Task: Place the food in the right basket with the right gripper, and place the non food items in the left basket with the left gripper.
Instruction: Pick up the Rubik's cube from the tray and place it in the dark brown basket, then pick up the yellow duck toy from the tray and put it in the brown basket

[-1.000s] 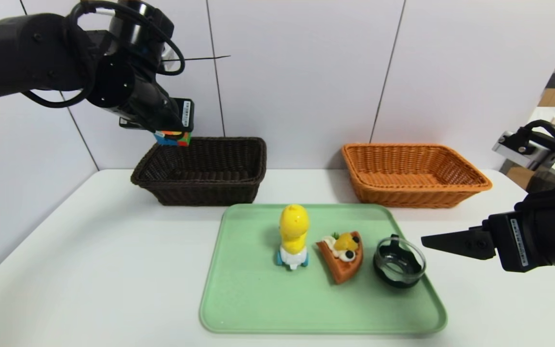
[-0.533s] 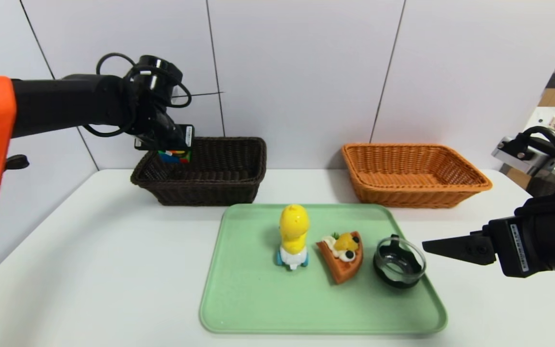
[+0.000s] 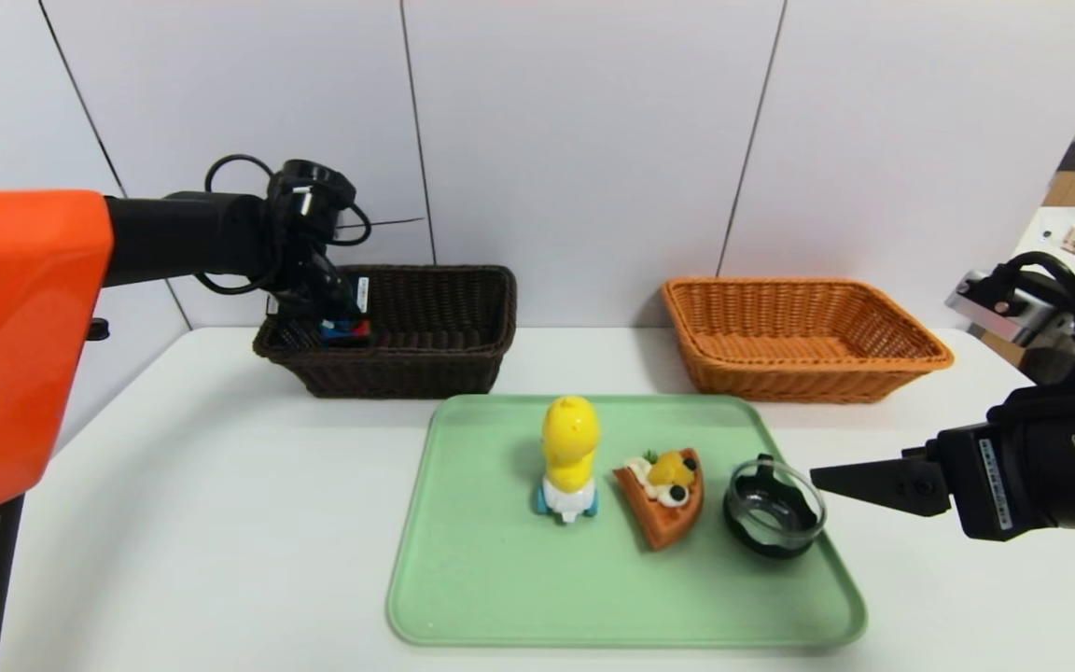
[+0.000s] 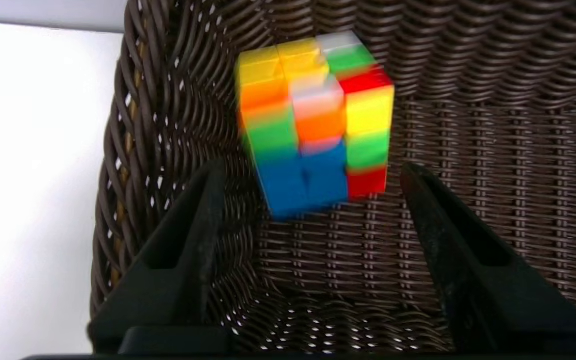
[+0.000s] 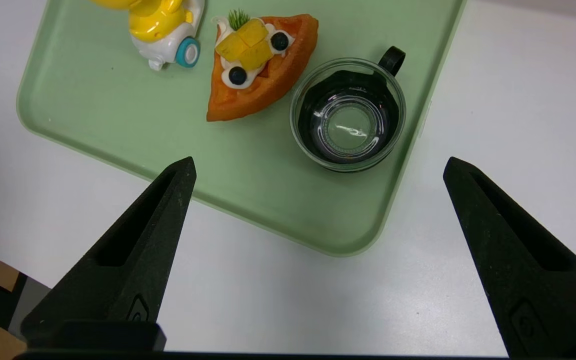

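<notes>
Puzzle cube (image 4: 313,125) now apparently loose in left basket (image 4: 468,280), left gripper (image 4: 313,200) parted.

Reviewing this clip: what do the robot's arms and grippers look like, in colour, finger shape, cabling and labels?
Both arms are black. The left arm has a large orange shell segment and looped black cables at the wrist. The left gripper and right gripper have black, tapered, wedge-shaped fingers. A white barcode-style label sits on each gripper body.
</notes>
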`<action>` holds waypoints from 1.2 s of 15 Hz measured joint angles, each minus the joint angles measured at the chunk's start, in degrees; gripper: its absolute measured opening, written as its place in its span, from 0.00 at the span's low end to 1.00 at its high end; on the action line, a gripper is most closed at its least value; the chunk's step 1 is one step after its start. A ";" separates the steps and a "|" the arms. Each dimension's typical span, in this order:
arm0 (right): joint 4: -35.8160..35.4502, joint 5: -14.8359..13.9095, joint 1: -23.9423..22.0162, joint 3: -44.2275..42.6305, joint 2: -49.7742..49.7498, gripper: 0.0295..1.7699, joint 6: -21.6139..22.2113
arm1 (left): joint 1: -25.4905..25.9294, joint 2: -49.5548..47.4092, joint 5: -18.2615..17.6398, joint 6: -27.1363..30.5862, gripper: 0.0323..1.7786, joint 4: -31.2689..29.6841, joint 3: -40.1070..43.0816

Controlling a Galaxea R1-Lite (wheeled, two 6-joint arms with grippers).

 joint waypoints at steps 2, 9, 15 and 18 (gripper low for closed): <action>0.05 0.00 0.00 0.06 0.00 0.97 0.00 | 0.35 -0.17 0.00 -0.02 0.77 0.00 -0.02; -0.30 -0.05 0.00 0.04 -0.16 0.97 0.10 | -2.10 -10.69 -0.90 -1.07 0.88 4.96 0.00; -0.77 0.01 -0.41 0.48 -0.30 0.97 0.27 | -19.03 -21.53 -0.61 -10.56 0.92 14.03 2.26; -0.83 -0.10 -0.52 0.89 -0.60 0.97 1.82 | -27.88 -25.31 -0.38 -15.57 0.93 15.56 7.01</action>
